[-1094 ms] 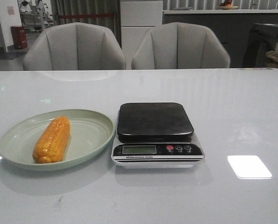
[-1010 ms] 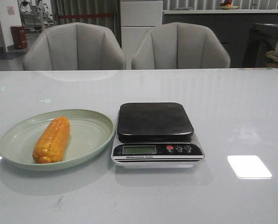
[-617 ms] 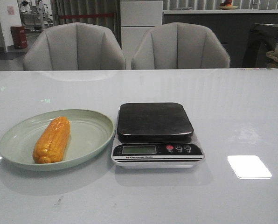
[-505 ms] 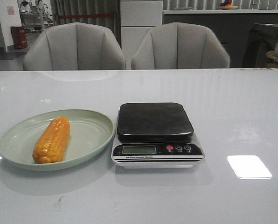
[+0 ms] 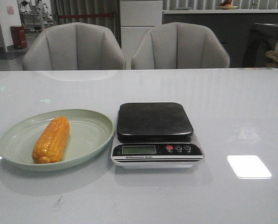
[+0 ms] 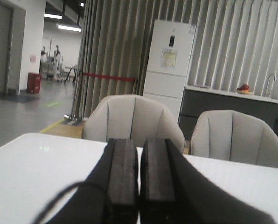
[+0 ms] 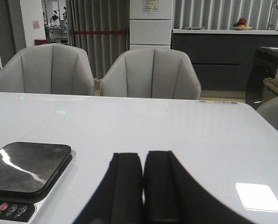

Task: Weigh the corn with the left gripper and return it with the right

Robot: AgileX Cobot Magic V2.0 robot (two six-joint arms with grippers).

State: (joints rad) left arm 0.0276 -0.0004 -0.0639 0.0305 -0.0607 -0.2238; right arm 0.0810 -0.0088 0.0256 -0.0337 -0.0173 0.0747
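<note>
Orange corn (image 5: 51, 140) on plate (image 5: 90, 135), away from both fingers; left (image 6: 139, 186), right (image 7: 142, 186) pressed together.

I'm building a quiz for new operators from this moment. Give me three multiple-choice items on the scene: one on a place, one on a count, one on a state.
1. Where does the corn lie?
A. On the scale's platform
B. On the green plate
C. On the bare table

2. How many round buttons sit beside the display of the scale?
A. One
B. Three
C. Five

3. How do the fingers of the left gripper stand?
A. Pressed together, holding nothing
B. Wide apart
C. Clamped on the corn

Answers: 1 B, the cob rests inside the plate left of the scale. 2 B, one red and two dark. 3 A, the left wrist view shows the fingers together.
</note>
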